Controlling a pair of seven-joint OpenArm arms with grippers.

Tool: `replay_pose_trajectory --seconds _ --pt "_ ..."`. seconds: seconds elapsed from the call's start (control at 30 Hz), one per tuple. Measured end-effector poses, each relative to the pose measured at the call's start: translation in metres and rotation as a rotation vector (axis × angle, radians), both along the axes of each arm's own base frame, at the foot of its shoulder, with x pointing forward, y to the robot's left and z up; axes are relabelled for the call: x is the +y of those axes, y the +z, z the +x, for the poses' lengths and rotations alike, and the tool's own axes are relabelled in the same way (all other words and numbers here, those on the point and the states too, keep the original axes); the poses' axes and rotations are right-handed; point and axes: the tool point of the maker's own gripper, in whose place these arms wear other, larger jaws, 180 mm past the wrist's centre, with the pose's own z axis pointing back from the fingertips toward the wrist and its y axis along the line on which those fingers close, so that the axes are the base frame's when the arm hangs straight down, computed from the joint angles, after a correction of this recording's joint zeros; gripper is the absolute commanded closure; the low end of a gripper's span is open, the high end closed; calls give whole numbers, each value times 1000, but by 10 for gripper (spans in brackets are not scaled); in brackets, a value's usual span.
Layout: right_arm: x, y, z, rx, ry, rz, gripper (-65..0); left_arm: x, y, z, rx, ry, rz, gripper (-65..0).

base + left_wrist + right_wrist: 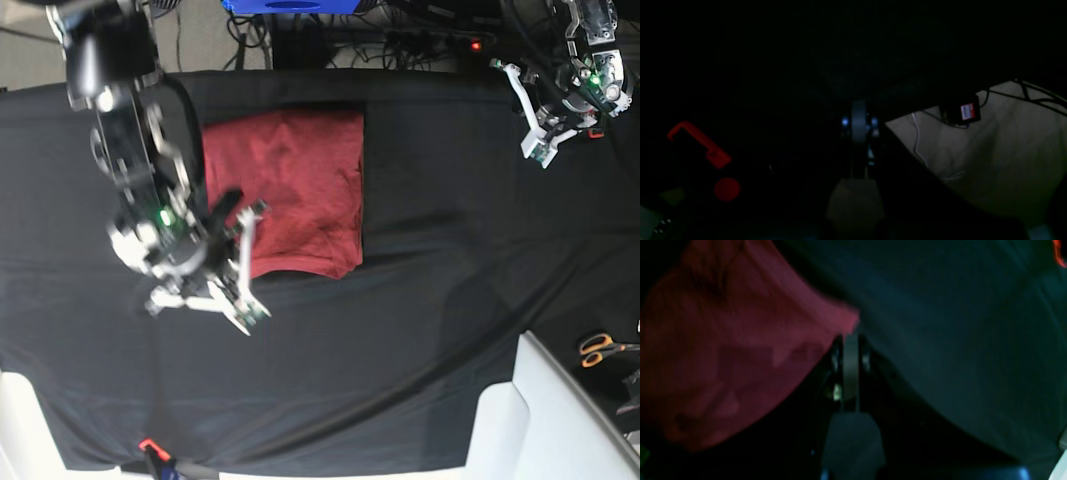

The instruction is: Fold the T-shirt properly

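Found shirt lying as a flat rectangle on black cloth, left of centre toward the far edge. Saw right gripper clenched above its near left edge, the tip clear of the fabric; none was pinched. Saw left gripper clenched on nothing, well apart at the far corner. Judged the fold nearly done: best to draw away without dragging that edge, then smooth the near hem. Noted a red-and-white label on a black box, unreadable; read no print on shirt.
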Motion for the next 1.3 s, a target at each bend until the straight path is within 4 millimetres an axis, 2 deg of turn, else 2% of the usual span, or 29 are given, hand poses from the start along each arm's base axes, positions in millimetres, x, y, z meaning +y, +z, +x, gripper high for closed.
replay_pose_trajectory --seconds 0.13,0.27,0.37,0.47,0.53,0.6,0.67,0.73,0.9,1.0,1.07,1.13,1.2,1.3 --pt "-30 3 -8 -41 -96 55 0 -8 6 8 -104 -21 -39 0" --pt "-75 -7 -20 -76 -204 73 0 -21 10 0 -164 -39 -85 0" --pt "-84 -16 -40 -66 -138 87 0 -24 12 1 -199 -43 -106 0" --pt "-96 -16 -54 -43 -141 183 0 -28 17 5 -247 -46 -127 0" --pt "-124 -9 -54 -67 -235 230 0 -31 21 3 -277 -53 -143 0" --pt "-161 -7 -62 -84 -335 211 0 -35 26 -1 -317 -65 -161 0" --pt "-193 -12 -81 -62 -413 160 0 -39 37 -2 -398 -63 -205 0" --pt "-209 -20 -103 -19 -431 117 0 -42 43 -5 -460 -59 -242 0" --pt "-225 -42 -161 125 -429 43 0 -42 31 -35 -420 -35 -276 0" --pt "-225 -58 -212 249 -432 3 0 -39 18 -60 -357 -1 -281 0" --pt "-222 -58 -239 292 -418 -7 0 -37 8 -80 -307 30 -284 0" --pt "-220 -57 -259 331 -409 -22 0 -46 -4 -104 -236 36 -310 0" --pt "-218 -60 -277 371 -405 -26 -3 -64 -16 -128 -160 30 -357 0" --pt "-219 -75 -302 448 -419 -25 -3 -88 -35 -156 -74 48 -429 0"
